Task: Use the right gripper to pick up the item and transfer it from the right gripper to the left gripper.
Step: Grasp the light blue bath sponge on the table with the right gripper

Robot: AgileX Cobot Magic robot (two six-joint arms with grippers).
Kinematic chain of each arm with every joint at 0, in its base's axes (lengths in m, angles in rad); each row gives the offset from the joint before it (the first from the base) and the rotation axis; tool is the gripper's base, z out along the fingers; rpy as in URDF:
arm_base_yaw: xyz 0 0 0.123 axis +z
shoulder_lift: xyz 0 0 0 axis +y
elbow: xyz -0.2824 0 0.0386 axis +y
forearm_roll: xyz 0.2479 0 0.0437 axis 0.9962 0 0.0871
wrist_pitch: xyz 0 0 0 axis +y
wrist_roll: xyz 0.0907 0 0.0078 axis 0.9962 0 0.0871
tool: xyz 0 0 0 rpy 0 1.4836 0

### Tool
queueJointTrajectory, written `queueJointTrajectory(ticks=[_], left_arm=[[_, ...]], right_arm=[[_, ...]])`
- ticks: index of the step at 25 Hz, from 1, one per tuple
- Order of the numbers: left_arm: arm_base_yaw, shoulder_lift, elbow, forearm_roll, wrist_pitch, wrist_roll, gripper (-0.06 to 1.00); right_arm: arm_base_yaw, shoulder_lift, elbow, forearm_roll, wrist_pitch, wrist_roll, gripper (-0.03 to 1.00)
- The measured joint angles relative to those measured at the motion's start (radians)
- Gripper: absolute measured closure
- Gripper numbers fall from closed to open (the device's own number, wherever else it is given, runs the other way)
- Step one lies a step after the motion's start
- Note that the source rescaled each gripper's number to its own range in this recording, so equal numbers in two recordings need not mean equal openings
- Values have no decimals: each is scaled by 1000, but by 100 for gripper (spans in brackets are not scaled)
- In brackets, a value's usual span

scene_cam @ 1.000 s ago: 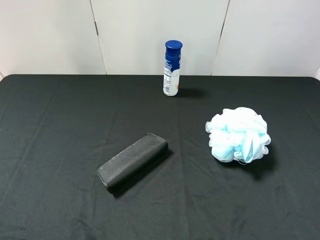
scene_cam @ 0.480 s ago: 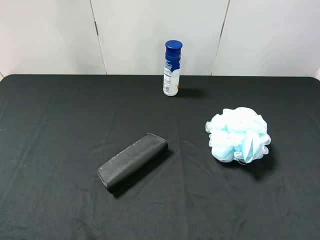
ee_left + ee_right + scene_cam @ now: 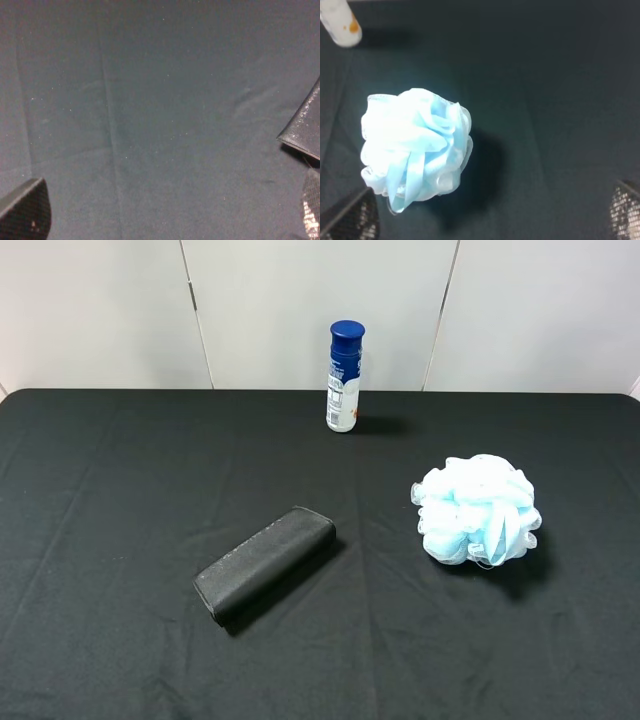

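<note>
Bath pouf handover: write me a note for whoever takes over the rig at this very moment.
Right pincer: open, empty, looking down on the bath pouf, no contact.
Left pincer: open, empty, over the black cloth beside the black case.
The pouf lies on the cloth, on the right side of the high view.
Done: nothing. To do: grasp with right, lift, pass to left.

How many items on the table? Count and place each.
3: blue-capped bottle upright at back centre; black case lying front, left of centre; bath pouf at right. Nothing appears hidden.
</note>
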Motion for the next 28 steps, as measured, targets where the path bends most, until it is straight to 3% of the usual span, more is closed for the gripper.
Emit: queueJointTrajectory(ticks=[10, 15, 22, 28], left_arm=[[0, 0, 0, 0, 0, 0, -6], [0, 0, 0, 0, 0, 0, -6], [0, 0, 0, 0, 0, 0, -6], [0, 0, 0, 0, 0, 0, -6]], right_arm=[[3, 557, -140, 118, -122, -215, -3], [76, 745, -144, 181, -202, -292, -3], [119, 986, -144, 184, -337, -305, -3], [119, 1162, -147, 200, -356, -305, -3]])
